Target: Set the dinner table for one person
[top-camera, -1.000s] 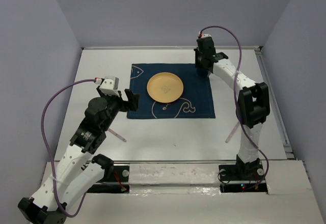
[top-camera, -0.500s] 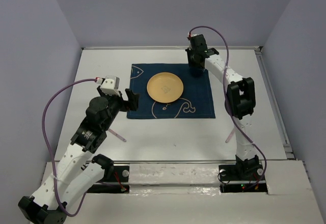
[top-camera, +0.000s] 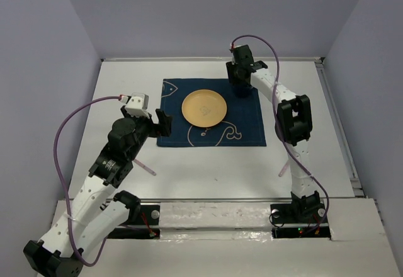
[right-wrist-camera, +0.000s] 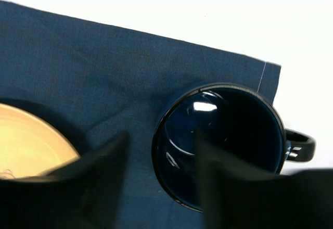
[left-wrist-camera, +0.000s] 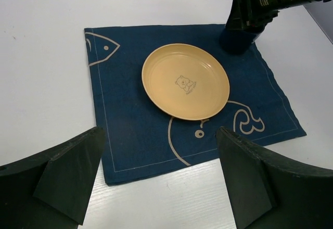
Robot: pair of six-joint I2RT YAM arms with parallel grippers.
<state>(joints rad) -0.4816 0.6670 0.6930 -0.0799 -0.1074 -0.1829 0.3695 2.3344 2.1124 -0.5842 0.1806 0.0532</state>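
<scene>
On the white dinner table [top-camera: 208, 170] lies a dark blue mat [top-camera: 245, 126] with a yellow plate [top-camera: 204, 108] at its middle. A dark blue mug [right-wrist-camera: 223, 145] stands upright on the mat's far right corner, its handle pointing right. My right gripper [right-wrist-camera: 161, 135] hangs over it, open, with one finger inside the mug and the other outside its left wall. From the left wrist the mug [left-wrist-camera: 237, 39] shows beneath that gripper, beyond the plate [left-wrist-camera: 186, 80]. My left gripper [left-wrist-camera: 158, 135] hovers wide open and empty over the mat's near left corner [left-wrist-camera: 125, 151].
A thin pink stick [top-camera: 143, 167] lies on the table by the left arm, and another [top-camera: 286, 163] lies near the right arm's base. A metal rail [top-camera: 334, 119] runs along the table's right edge. Walls close in the far side and both flanks.
My right gripper has shifted left over the mat's far right corner and its jaws have spread apart around the mug's wall. The left arm has barely moved.
</scene>
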